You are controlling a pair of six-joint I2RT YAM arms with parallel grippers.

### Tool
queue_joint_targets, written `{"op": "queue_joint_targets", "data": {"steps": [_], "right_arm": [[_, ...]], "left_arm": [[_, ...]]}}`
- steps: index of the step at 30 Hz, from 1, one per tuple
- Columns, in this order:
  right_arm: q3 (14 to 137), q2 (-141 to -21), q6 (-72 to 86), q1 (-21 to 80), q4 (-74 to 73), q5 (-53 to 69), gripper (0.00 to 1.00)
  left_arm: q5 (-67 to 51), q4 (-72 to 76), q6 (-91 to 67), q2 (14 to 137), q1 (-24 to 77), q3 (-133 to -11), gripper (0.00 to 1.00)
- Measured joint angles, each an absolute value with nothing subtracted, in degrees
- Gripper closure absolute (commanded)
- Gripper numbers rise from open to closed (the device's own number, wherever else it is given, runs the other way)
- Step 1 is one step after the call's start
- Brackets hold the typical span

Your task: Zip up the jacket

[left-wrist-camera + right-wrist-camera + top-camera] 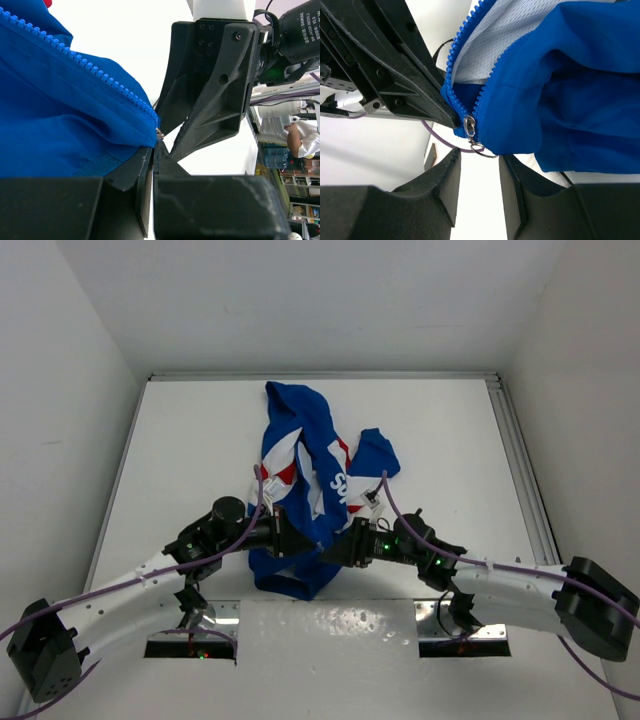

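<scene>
The right claw (pixel 480 159) stands apart at lower centre of its view, the slider (pixel 469 125) just above the gap. The left claw (pixel 154 152) seems clamped on the jacket (pixel 300 440) hem (pixel 107 160), mid-frame from above. Best to close squarely on the slider, hem held taut, then pull along the teeth (pixel 90 67).

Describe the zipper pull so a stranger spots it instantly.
Find the blue jacket on the white table, then its hem between the left gripper and right gripper. The zipper pull is the small silver tab with a ring, the only metal among blue teeth.
</scene>
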State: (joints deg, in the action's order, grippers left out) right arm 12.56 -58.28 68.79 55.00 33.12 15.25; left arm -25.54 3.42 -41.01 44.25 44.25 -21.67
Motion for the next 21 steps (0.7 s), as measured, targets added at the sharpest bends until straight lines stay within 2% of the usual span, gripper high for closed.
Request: {"op": "queue_joint_targets", "data": {"steps": [6, 17, 21], "right_arm": [[12.3, -59.5, 69.3, 55.0, 34.6, 15.3, 0.67], [12.1, -59.5, 69.9, 55.0, 35.0, 15.5, 0.97], [12.1, -57.3, 70.1, 55.0, 34.3, 15.5, 1.00]], "left_arm": [[-25.6, 3.5, -41.0, 44.2, 44.2, -21.6, 1.00], [-25.5, 3.5, -41.0, 43.9, 44.2, -21.3, 1.00], [-25.2, 3.3, -40.8, 43.9, 44.2, -21.2, 1.00]]}}
